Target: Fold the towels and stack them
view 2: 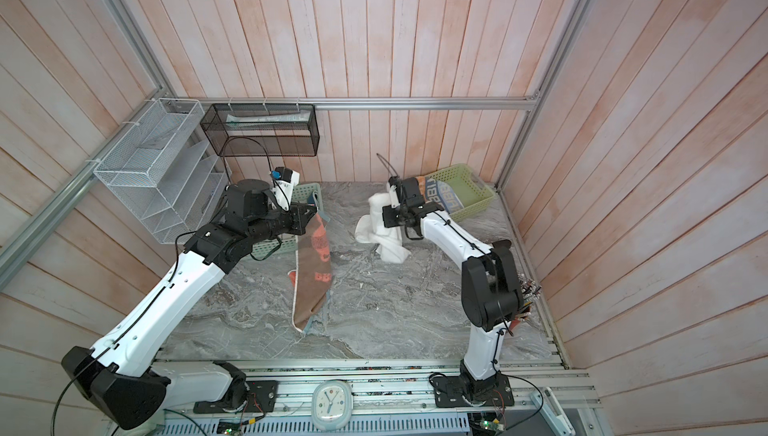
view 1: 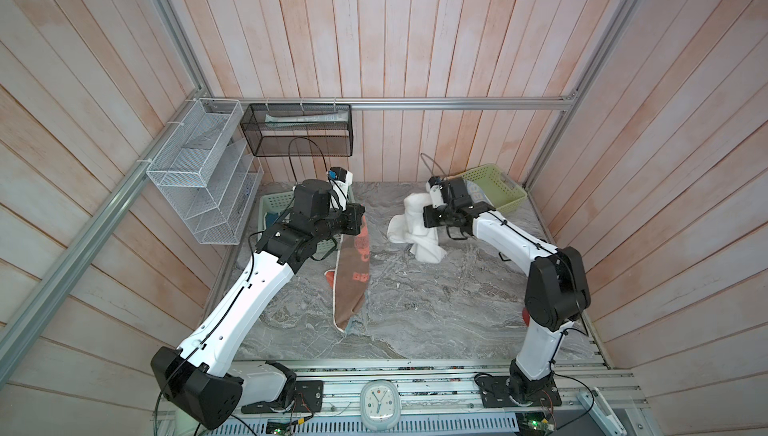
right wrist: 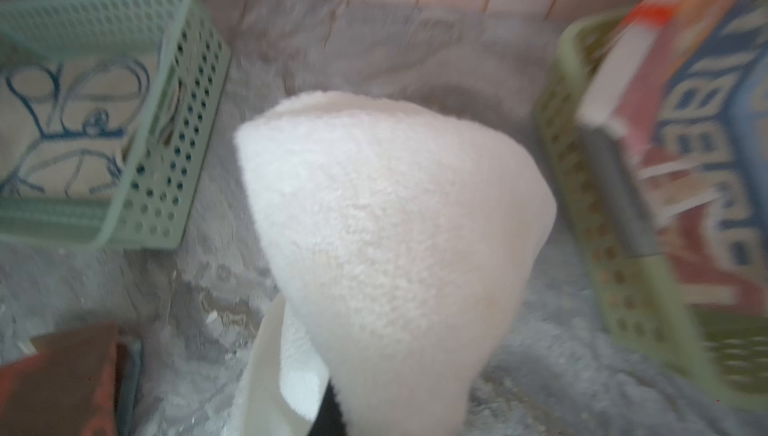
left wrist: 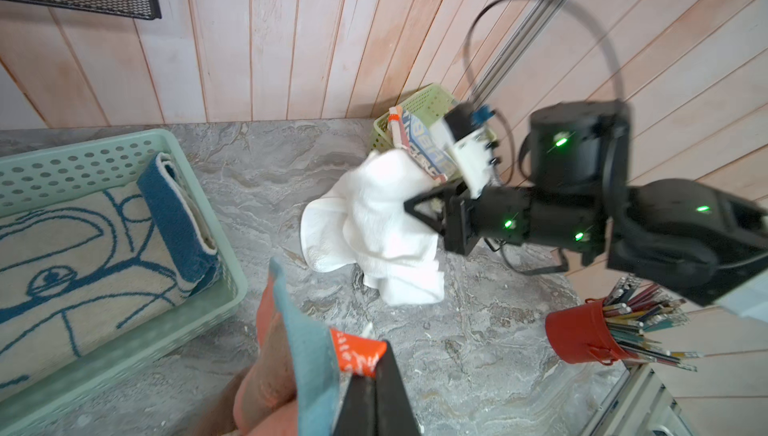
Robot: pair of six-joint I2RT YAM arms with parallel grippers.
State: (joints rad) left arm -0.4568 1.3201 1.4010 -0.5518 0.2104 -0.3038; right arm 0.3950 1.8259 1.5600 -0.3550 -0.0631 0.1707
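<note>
My left gripper (view 1: 360, 213) (left wrist: 376, 365) is shut on a corner of the coral towel (view 1: 351, 284) (left wrist: 282, 355). It holds that corner up, and the rest hangs down onto the table. My right gripper (view 1: 428, 217) (left wrist: 409, 205) is shut on the plain white towel (view 1: 415, 230) (right wrist: 395, 226), which is bunched and lifted, its lower end on the table. In the right wrist view the towel covers the jaws. The cream towel with blue lines (left wrist: 83, 247) lies folded in the mint basket (left wrist: 124, 155). The striped lettered towel (view 2: 442, 197) sits in the green basket (view 2: 478, 193).
A red cup of pencils (left wrist: 582, 334) stands near the right arm's base. A white wire rack (view 1: 199, 189) and a black mesh shelf (view 1: 297, 128) hang at the back left. A clock (view 1: 379, 405) sits on the front rail. Wooden walls enclose three sides.
</note>
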